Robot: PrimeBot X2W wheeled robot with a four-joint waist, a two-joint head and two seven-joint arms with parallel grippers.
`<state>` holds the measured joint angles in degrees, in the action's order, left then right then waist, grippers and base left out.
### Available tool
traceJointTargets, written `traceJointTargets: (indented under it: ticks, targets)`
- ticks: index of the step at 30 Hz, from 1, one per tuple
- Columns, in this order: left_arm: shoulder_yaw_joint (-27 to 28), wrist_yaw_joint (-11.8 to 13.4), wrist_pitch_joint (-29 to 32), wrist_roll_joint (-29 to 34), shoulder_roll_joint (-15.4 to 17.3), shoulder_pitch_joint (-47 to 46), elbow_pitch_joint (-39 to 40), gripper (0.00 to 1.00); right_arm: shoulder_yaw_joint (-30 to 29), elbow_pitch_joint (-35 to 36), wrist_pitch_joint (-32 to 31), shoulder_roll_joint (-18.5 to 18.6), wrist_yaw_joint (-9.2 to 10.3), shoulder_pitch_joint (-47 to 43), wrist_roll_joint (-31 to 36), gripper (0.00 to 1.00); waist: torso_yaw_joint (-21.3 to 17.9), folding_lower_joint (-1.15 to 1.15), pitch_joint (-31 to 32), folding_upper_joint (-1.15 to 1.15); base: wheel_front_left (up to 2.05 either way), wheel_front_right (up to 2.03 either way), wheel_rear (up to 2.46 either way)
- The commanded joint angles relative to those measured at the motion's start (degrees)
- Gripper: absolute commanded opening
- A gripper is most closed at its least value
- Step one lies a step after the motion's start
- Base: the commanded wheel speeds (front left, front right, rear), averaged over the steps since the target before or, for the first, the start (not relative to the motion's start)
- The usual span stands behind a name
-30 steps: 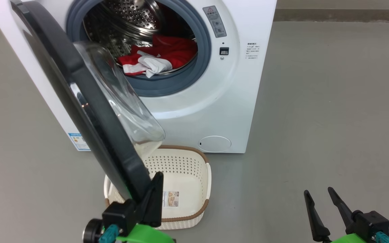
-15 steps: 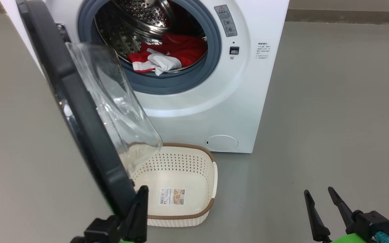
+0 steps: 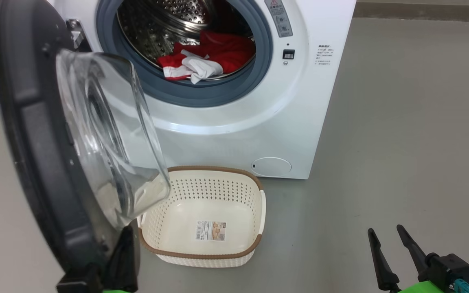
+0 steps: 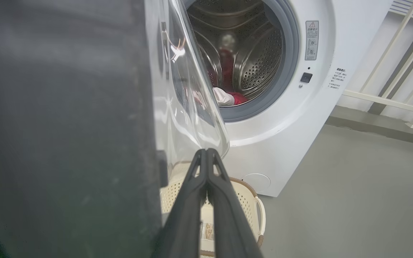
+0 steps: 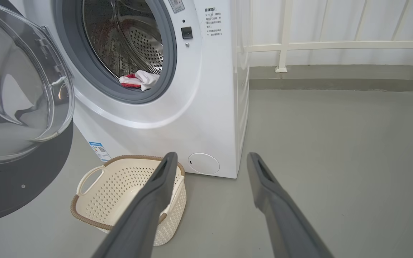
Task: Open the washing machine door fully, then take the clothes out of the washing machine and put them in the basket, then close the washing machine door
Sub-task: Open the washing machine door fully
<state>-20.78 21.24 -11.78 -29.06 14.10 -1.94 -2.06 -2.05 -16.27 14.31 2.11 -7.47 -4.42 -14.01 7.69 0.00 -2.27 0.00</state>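
Opening is judged nearly done: the door (image 3: 35, 162) is swung out from the washer (image 3: 259, 122) on its hinge side, roughly square to the washer's front, glass bowl faced across the washer's mouth; being round, no long axis is shown. The clothes (image 3: 218, 53) are left low in the washer's drum, and the basket (image 3: 202, 255), just before the washer, is unfilled; unloading and closing remain. The left gripper (image 4: 206, 154), fingers together, is set at the door's inner edge; the right gripper (image 3: 385, 232) is held spread and empty, well out from the washer.
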Motion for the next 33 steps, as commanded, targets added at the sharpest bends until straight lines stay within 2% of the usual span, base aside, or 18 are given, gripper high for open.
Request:
traceJointTargets:
  ticks: [1, 21, 33]
  targets:
    - [3.46, 0.88, -0.66, -0.33, 1.96, -0.73, 1.27, 0.00, 1.11, 1.59, 0.69, 0.76, -0.02, 2.33, -0.02, 1.00, 0.11, 0.00, -0.19, 0.00, 0.00, 0.00, 0.00]
    - [18.09, 3.31, -3.09, -3.60, 3.83, 3.40, 1.97, 0.00, 0.76, 1.75, 0.69, 0.76, -0.02, 3.69, 0.70, 1.00, 0.75, 0.00, -2.35, 0.00, 0.00, 0.00, 0.00]
    - [26.36, 0.81, -3.20, -4.23, 4.56, 1.81, -1.54, 0.00, 0.53, 2.15, 0.69, 0.76, -0.02, 4.86, 1.44, 1.00, 0.29, 0.00, -3.96, 0.00, 0.00, 0.00, 0.00]
